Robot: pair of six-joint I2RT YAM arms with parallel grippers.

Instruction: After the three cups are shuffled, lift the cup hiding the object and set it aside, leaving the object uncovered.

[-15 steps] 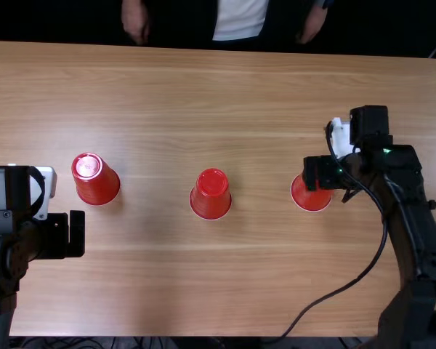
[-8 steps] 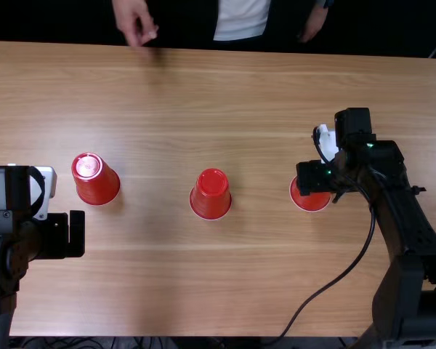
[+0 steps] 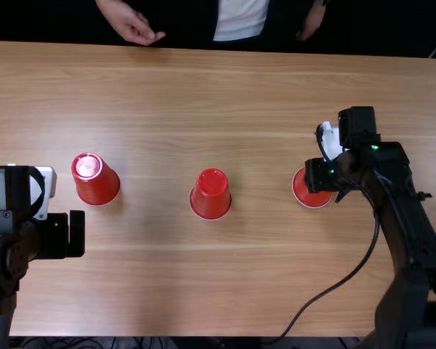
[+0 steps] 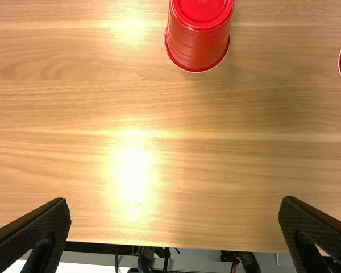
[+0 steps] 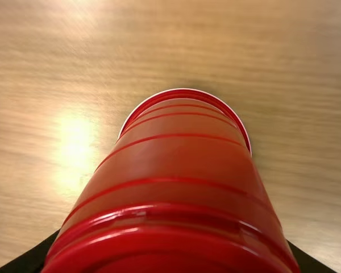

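progress check: i'd call this the grab stage, barely past the start. the right claw [image 3: 318, 178] is down on the right cup [image 3: 305, 195], and going by the wrist view it looks clenched on it, with the cup wedged between the two fingers and the black finger edges tight against its sides near the base. i can't tell whether the rim has left the table [image 3: 225, 94] yet; from above it looks like it's touching or just off. so what's left is the real work: lift it, carry it off to one side, put it down and leave the object in the open. nothing is uncovered yet.

the middle cup [image 3: 211, 193] is well apart from that claw, toward the other arm, and the left cup [image 3: 94, 178] is further out again. that one is ahead of the left claw [image 4: 173, 207], which hangs released with its fingers spread wide and nothing between them.

the cup itself is red plastic, mouth down with the flat base up into the claw. it flares toward a thin pale rim and has raised rings around the wall. i'd guess it's light and squashy.
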